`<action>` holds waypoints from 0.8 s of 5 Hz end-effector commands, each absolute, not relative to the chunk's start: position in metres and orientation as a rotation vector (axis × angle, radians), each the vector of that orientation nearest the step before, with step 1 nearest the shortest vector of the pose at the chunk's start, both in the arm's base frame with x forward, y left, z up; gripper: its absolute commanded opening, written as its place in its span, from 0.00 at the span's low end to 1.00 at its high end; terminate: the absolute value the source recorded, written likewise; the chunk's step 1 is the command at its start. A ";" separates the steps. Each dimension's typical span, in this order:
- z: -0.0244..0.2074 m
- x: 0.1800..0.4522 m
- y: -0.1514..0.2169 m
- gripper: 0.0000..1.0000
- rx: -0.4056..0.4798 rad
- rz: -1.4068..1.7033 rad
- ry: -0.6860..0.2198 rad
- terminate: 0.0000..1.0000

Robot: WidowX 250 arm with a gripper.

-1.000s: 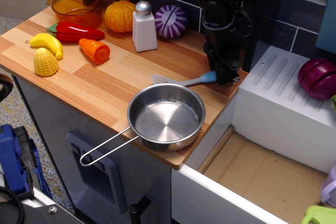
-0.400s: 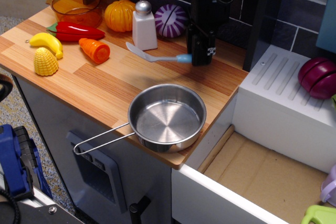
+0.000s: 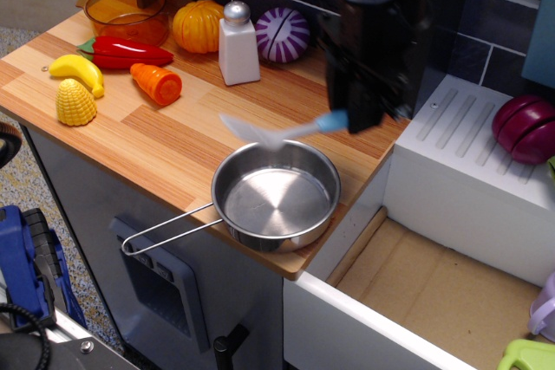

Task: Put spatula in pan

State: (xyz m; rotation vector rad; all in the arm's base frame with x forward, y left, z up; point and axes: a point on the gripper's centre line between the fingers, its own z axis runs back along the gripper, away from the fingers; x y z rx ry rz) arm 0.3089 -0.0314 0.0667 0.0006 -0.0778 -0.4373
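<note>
The spatula [image 3: 273,132] has a grey blade, thin neck and light blue handle. It hangs level in the air above the far rim of the pan [image 3: 276,194], blade pointing left. My black gripper [image 3: 351,120] is shut on the spatula's blue handle end, above and to the right of the pan. The gripper looks motion-blurred. The round shiny steel pan sits at the front edge of the wooden counter [image 3: 165,140], its wire handle [image 3: 169,231] sticking out past the edge to the lower left. The pan holds nothing.
At the back left stand an orange translucent bowl [image 3: 127,9], a pumpkin [image 3: 198,26], a white salt shaker [image 3: 238,42] and a purple onion [image 3: 282,35]. A red pepper [image 3: 126,52], carrot [image 3: 158,84], banana [image 3: 78,70] and corn [image 3: 75,102] lie left. A white sink unit [image 3: 468,171] stands right.
The gripper lifted the spatula off the counter, swung left and back, then came forward and right. The spatula now hangs over the pan's far rim. The pan's handle shifted slightly.
</note>
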 end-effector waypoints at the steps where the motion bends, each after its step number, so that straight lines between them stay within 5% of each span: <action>1: 0.084 0.298 -0.036 0.00 0.043 -0.390 -0.200 0.00; 2: 0.072 0.295 -0.031 0.00 0.060 -0.409 -0.244 0.00; 3: 0.068 0.300 -0.018 1.00 0.054 -0.462 -0.288 0.00; 4: 0.068 0.300 -0.018 1.00 0.054 -0.462 -0.288 0.00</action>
